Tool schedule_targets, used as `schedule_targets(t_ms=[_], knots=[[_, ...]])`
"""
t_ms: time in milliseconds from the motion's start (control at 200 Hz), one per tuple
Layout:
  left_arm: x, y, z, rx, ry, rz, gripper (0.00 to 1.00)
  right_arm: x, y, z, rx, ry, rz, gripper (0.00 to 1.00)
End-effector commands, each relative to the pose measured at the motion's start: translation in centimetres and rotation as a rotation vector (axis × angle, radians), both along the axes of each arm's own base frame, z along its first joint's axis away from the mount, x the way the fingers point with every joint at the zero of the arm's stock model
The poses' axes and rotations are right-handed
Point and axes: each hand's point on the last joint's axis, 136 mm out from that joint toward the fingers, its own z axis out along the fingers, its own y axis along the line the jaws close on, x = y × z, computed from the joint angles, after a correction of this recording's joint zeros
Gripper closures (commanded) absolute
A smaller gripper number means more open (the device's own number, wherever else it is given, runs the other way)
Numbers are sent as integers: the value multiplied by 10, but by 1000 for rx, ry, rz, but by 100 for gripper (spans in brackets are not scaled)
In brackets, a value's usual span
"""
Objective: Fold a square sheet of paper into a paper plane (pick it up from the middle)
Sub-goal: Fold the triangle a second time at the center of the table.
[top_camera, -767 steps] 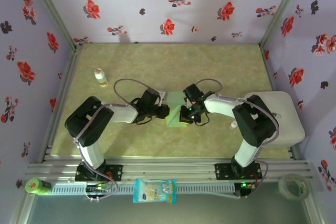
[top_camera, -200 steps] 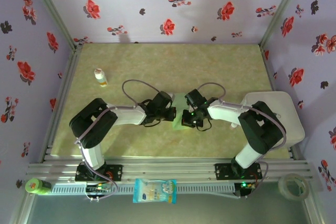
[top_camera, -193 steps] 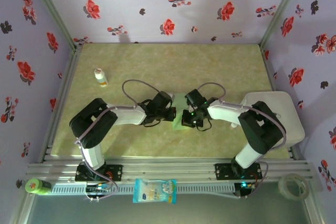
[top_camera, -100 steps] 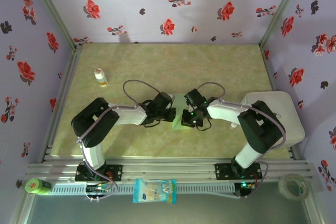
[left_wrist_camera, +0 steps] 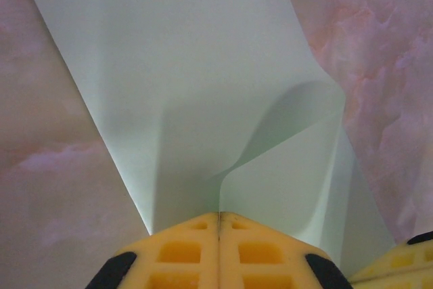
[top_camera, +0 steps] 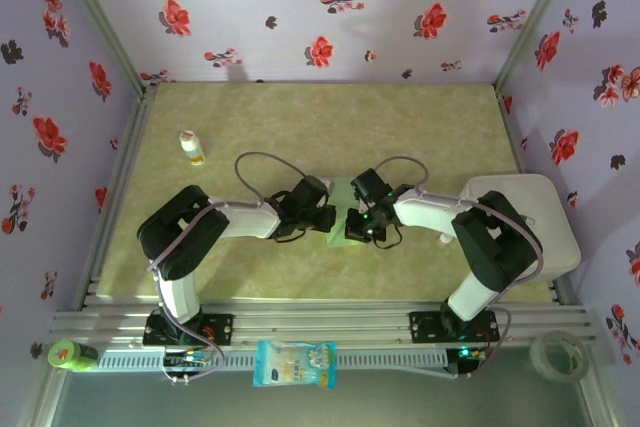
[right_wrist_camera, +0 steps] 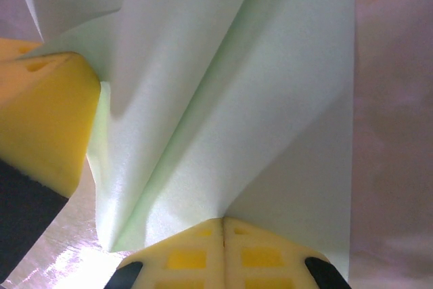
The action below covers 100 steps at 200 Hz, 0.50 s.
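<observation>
The square sheet of paper (top_camera: 341,205) is pale mint green and lies broad and partly folded at the middle of the table, between my two grippers. My left gripper (top_camera: 328,215) is shut on it from the left. In the left wrist view its yellow fingertips (left_wrist_camera: 218,216) meet on a paper (left_wrist_camera: 196,79) fold that curls upward. My right gripper (top_camera: 353,223) is shut on it from the right; its fingertips (right_wrist_camera: 223,220) pinch a creased ridge of the paper (right_wrist_camera: 264,79). The two grippers almost touch: the left one's yellow finger (right_wrist_camera: 40,113) shows close by in the right wrist view.
A small white bottle (top_camera: 191,148) stands at the left of the table. A white tray (top_camera: 535,222) lies at the right edge. On the near rail are a white-and-blue packet (top_camera: 294,363), a tape roll (top_camera: 560,351) and a green object (top_camera: 68,354).
Since the earliest frame both grippers have drawn closer together and the paper has shifted slightly to the right. Over the last second almost nothing moves.
</observation>
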Motion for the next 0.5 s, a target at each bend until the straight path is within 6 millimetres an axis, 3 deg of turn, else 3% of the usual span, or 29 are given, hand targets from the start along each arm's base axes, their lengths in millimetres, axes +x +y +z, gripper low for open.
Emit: schedule_targets(t_ms=[0,495], knots=[[-2,14,-20,67,8,4,94,-19,-22,-29,-121,77,18,99],[-3,19,-30,79,32,27,97,-15,-21,-25,-116,63,14,99]])
